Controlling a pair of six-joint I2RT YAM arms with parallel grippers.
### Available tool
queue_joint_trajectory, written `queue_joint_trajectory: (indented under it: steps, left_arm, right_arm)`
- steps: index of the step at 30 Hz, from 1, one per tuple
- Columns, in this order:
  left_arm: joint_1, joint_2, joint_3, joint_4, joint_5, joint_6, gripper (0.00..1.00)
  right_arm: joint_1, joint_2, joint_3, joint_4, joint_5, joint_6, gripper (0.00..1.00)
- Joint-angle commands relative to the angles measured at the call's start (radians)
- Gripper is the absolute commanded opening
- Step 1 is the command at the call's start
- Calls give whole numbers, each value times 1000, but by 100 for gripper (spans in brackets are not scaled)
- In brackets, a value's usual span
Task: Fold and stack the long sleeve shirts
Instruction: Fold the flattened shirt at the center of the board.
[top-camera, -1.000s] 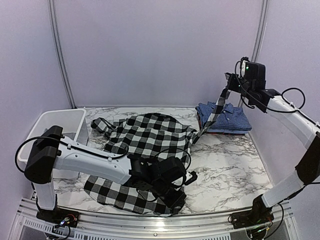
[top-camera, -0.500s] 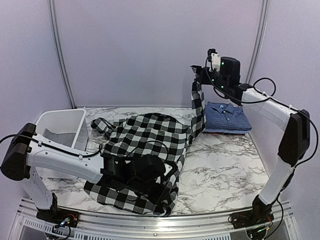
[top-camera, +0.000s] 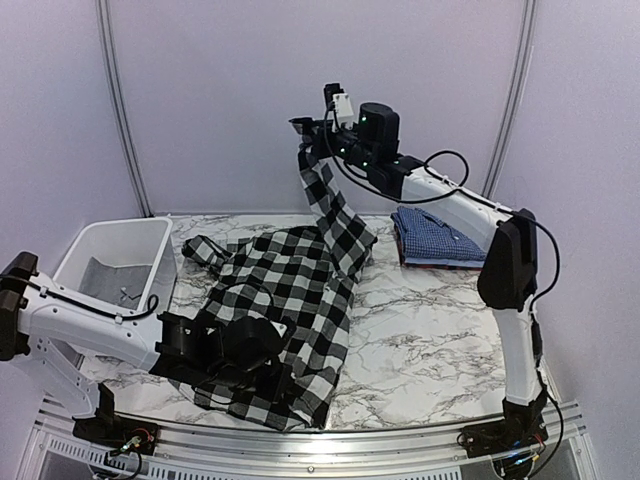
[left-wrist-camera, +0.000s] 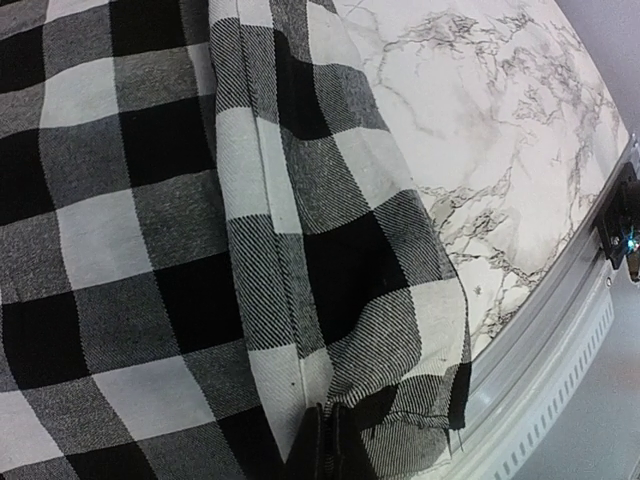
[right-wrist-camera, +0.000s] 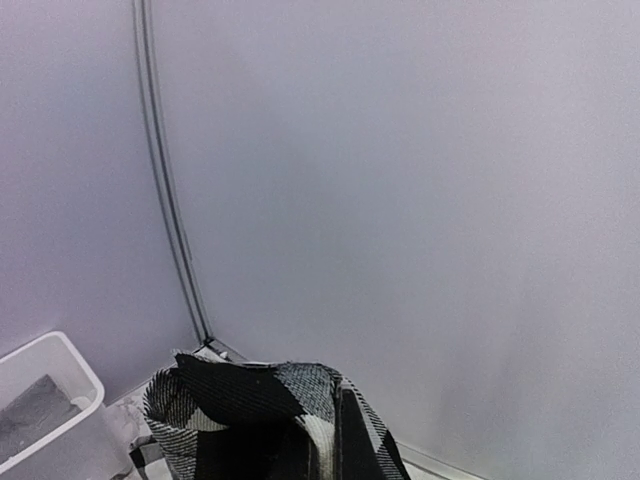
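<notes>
The black-and-white buffalo-check shirt (top-camera: 280, 300) lies spread over the middle of the marble table. My right gripper (top-camera: 303, 128) is raised high over the back of the table, shut on the end of its sleeve (top-camera: 335, 215), which hangs down taut; the cuff (right-wrist-camera: 250, 410) fills the bottom of the right wrist view. My left gripper (top-camera: 262, 362) is low at the near edge, shut on the shirt's hem (left-wrist-camera: 400, 400). The blue fine-checked shirt (top-camera: 445, 235) lies folded at the back right.
A white plastic bin (top-camera: 115, 260) stands at the left with something grey inside. The metal rail (top-camera: 320, 440) runs along the near table edge, close to the left gripper. Grey walls close in the back and sides.
My right gripper has swung left from above the blue shirt to above the table's middle, carrying the sleeve. The left gripper has dragged the hem leftward along the near edge.
</notes>
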Motion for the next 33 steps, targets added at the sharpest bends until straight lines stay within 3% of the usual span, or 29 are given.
queue_joint_trajectory:
  steps: [1,12,33]
  left_arm:
    - [2,-65,-53,-8,-60,-68,0]
    - [-7,-140,-127,-26,-45,-87,0]
    - [-17,-91,-112,-91,0,-72,0]
  right_arm:
    - [35,56,84,25,-50,-24,0]
    - [68,89,89,108,-130,-11,0]
    - [81,90,66,112,-185,6,0]
